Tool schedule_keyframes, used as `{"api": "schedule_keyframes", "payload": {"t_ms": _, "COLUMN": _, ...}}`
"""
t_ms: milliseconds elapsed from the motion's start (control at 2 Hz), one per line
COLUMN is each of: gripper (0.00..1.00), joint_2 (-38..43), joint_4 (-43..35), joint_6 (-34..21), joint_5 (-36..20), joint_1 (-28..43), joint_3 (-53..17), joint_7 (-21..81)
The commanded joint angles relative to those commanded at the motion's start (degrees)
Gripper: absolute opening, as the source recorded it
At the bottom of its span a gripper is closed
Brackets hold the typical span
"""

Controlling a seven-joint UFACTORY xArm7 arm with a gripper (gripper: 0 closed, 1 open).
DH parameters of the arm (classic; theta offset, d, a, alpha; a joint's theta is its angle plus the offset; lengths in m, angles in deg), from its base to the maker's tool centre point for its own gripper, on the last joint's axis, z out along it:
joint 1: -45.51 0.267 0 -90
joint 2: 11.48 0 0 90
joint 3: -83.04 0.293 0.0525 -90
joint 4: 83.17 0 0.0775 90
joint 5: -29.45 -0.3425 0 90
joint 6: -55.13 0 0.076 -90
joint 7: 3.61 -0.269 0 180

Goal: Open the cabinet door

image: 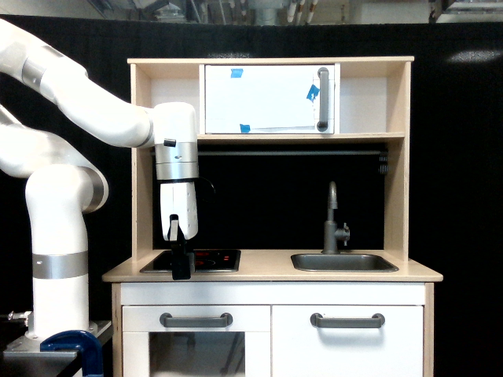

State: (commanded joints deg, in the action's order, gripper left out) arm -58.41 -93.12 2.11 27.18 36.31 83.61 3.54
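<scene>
I am seeing the cabinet door (347, 342) and the oven door (196, 345) both running off the picture's lower edge. The tool's fingers are showing only as a dark shape, so I am unable to judge its jaws.
</scene>
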Motion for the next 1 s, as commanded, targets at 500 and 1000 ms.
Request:
{"api": "schedule_keyframes", "payload": {"t_ms": 500, "gripper": 1.0, "joint_2": 16.7, "joint_4": -8.67, "joint_6": 8.62, "joint_5": 1.43, "joint_1": -0.56, "joint_3": -5.71, "joint_7": 7.84}}
{"api": "schedule_keyframes", "payload": {"t_ms": 1000, "gripper": 1.0, "joint_2": 32.34, "joint_4": -22.11, "joint_6": 13.21, "joint_5": 0.03, "joint_1": 0.88, "joint_3": -3.19, "joint_7": -0.51}}
